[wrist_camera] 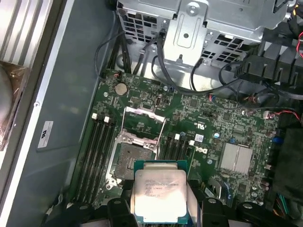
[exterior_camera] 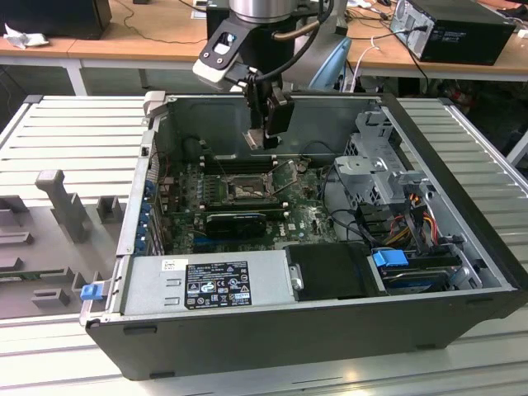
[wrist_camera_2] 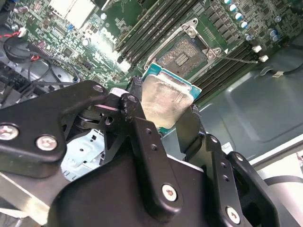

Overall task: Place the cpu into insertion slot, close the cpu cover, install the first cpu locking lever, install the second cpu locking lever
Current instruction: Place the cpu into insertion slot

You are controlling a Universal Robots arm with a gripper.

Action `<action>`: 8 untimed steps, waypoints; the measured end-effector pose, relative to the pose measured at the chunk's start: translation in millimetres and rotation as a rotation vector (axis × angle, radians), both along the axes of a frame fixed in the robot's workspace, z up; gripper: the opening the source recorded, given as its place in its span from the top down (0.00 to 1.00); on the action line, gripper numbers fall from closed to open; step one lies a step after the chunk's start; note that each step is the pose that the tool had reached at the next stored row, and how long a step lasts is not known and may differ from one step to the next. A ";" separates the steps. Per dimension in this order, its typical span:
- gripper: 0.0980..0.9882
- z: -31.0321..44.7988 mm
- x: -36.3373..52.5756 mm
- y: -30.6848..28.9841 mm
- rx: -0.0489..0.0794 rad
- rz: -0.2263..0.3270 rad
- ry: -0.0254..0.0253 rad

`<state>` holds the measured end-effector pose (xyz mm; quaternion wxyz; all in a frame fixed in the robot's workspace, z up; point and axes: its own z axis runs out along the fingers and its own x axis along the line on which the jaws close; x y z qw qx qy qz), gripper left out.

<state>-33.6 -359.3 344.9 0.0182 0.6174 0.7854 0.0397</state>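
Note:
My gripper (exterior_camera: pixel 264 136) hangs inside the open computer case, shut on the cpu (exterior_camera: pixel 252 139). The cpu (wrist_camera: pixel 158 191) is a flat square chip with a silver-beige lid, pinched at two opposite edges between the black fingers (wrist_camera_2: pixel 135 97). It is held in the air above the motherboard, apart from it. The insertion slot (wrist_camera: pixel 127 162) lies uncovered on the board, close beside the cpu and slightly offset from it in the first wrist view. In the second wrist view the insertion slot (wrist_camera_2: pixel 183 53) shows just past the cpu (wrist_camera_2: pixel 165 101). The cpu cover (wrist_camera: pixel 144 124) is swung open beside the socket.
Empty memory slots flank the socket. A long black card (exterior_camera: pixel 235 221) sits in front of the socket (exterior_camera: pixel 246 191), a power supply (exterior_camera: pixel 210 285) at the case front. On the exterior view's right are a metal drive cage (exterior_camera: pixel 384 165) and cables (exterior_camera: pixel 412 219).

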 end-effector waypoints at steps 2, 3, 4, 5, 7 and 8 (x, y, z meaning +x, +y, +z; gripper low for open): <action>0.52 -1.2 0.0 0.0 0.000 -0.012 0.0006; 0.52 -1.7 0.0 0.0 0.000 -0.021 0.0010; 0.52 -2.4 -0.1 0.0 0.000 -0.044 0.0014; 0.52 -3.1 -0.1 0.0 0.000 -0.066 0.0017; 0.52 -3.6 -0.2 0.0 0.000 -0.084 0.0021; 0.52 -4.1 -0.2 0.0 0.000 -0.097 0.0024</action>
